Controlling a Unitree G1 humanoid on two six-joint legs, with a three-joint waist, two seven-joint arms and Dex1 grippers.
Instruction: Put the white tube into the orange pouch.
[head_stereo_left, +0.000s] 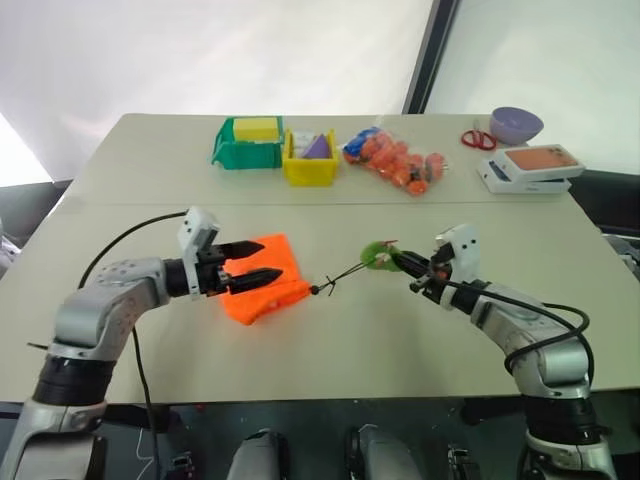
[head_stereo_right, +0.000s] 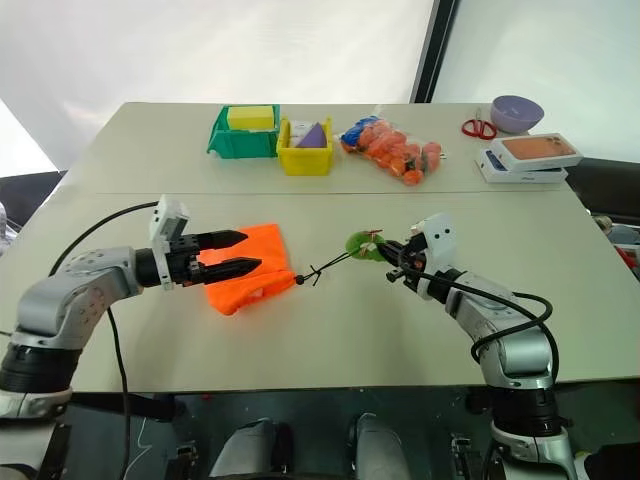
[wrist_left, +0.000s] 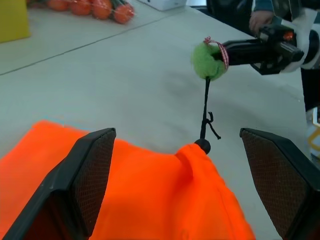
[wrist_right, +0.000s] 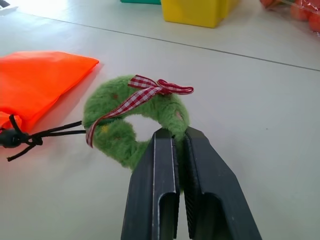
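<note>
While the orange pouch (head_stereo_left: 264, 277) lies flat on the bench (head_stereo_left: 330, 340) at centre-left of the head view, the remaining items sit in a row along the far side, well apart from it: a green bin (head_stereo_left: 245, 145) holding a yellow block, a yellow bin (head_stereo_left: 309, 159) holding a purple piece, a clear bag of orange pieces (head_stereo_left: 396, 160), red scissors (head_stereo_left: 478, 138), a purple bowl (head_stereo_left: 516, 125) and a flat white-and-orange box (head_stereo_left: 530, 167) at upper right. None of these lies between the two arms. The white tube cannot be made out in any view.

The left gripper (head_stereo_left: 252, 263) has its jaws standing wide, one finger above the other in the head view, over the pouch's near-left part; whether the fingers touch the fabric cannot be told. The right gripper (head_stereo_left: 404, 264) is clamped on a fuzzy green ring tag (wrist_right: 135, 127) with a red checked ribbon (wrist_right: 145, 95), held at centre-right of the frame. A thin black cord (head_stereo_left: 345, 275) runs from the tag to the pouch's gathered mouth (wrist_left: 197, 150), with a knot near the pouch.

The bench surface in front of the pouch and between the arms is bare, with open room to the near edge. A seam crosses the bench between the row of items and the pouch.
</note>
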